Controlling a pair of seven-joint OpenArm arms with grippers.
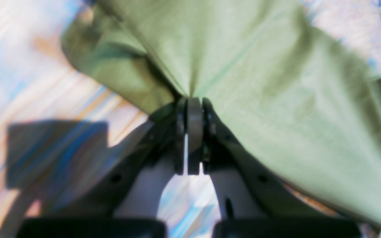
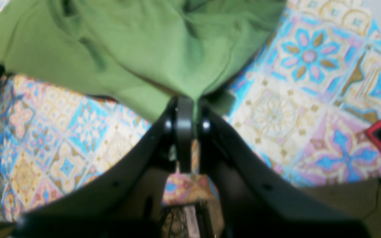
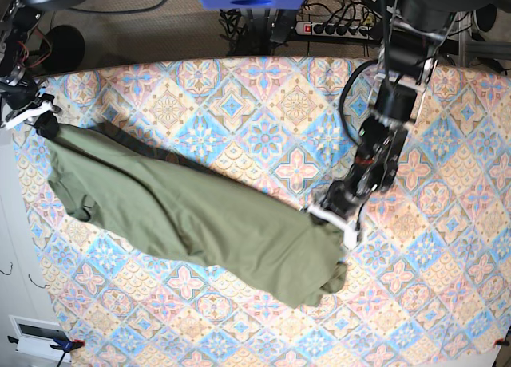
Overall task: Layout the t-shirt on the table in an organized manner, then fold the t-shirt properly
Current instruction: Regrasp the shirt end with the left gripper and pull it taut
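The main risk is that the t-shirt [image 3: 192,219] ends up as a stretched rope rather than a flat sheet. It hangs as a long bunched band between two pinch points, and if either grip catches more than one layer, pulling further apart would only tighten the twist.

A thin pinch could also slip. In both wrist views the cloth fans out from a very small bite at the fingertips, so a sharp tug may free a corner and drop it in a heap on the table [image 3: 263,104].

At the far left edge of the base view, the right gripper [image 3: 41,114] is clamped shut on one end of the shirt, close to the table's border.

The garment runs diagonally from upper left to lower centre-right, creased and partly doubled over.

Right of centre, the left gripper [image 3: 329,215] is closed on the other end, where fabric bulges in a lump just below it.
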